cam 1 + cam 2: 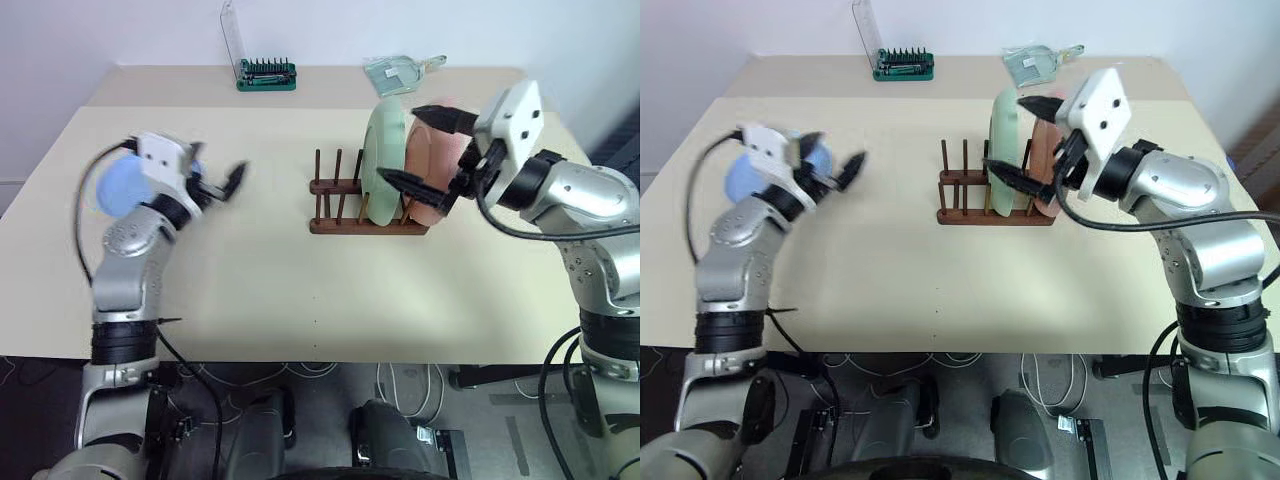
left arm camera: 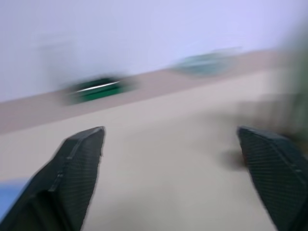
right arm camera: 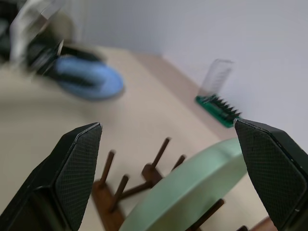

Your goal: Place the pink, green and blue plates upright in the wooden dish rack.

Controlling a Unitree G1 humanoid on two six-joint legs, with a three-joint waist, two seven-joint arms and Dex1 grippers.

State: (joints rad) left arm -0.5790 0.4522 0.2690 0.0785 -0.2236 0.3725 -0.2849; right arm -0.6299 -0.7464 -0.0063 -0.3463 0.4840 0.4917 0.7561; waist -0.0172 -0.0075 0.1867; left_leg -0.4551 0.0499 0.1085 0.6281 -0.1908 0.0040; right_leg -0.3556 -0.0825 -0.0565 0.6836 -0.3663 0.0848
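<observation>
Left eye view | left fingers point(image 1: 232, 180) apart, bare table point(image 1: 250, 290) | right fingers point(image 1: 425, 150) apart above green plate point(image 1: 383, 160)

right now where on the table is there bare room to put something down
The widest bare patch is the table's near half, in front of the wooden dish rack. A second runs between the left gripper and the rack. It is crowded at the rack's right end, where the green plate, pink plate and right gripper bunch together.
</observation>
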